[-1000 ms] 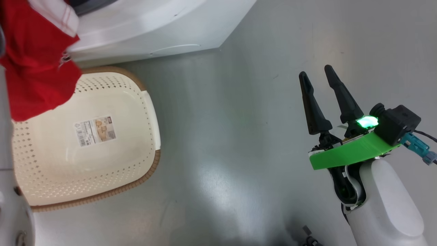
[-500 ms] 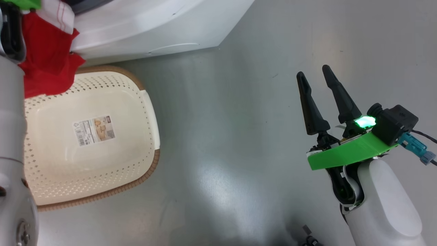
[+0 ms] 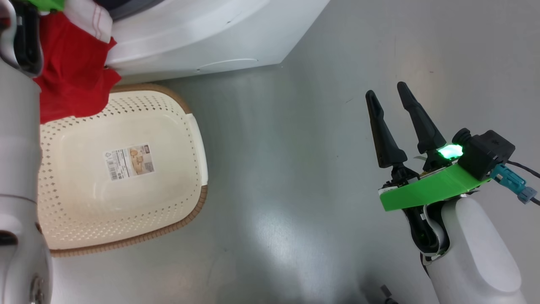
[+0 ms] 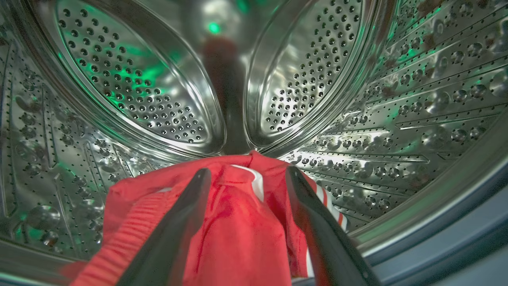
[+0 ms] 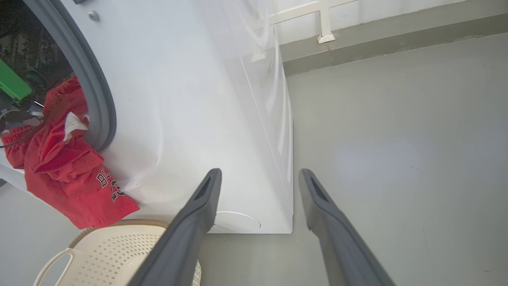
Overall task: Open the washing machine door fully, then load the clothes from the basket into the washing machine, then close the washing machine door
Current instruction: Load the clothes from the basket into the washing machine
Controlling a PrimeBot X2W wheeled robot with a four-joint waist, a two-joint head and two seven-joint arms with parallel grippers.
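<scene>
Inside the perforated steel drum (image 4: 131,79) of the washing machine (image 5: 190,103), my left gripper (image 4: 247,174) is open, its fingers spread on either side of the red clothes (image 4: 234,222) lying loose on the drum's lip. Part of the red clothes (image 5: 67,174) hangs out over the grey door seal (image 5: 99,99), above the basket (image 5: 119,254). In the head view the clothes (image 3: 71,80) dangle over the far left corner of the cream basket (image 3: 192,139), whose bottom shows a label. My right gripper (image 3: 388,93) hovers open over the floor, holding nothing. The washing machine door is out of view.
My pale left forearm (image 3: 17,139) runs up the left edge of the head view beside the basket. Grey floor (image 3: 287,169) lies between the basket and the right arm. A wall base with a white bracket (image 5: 325,35) stands behind the washer.
My left gripper has opened around the red clothes at the drum's mouth. The hanging cloth has risen off the basket. The head camera has shifted slightly; the right arm is still.
</scene>
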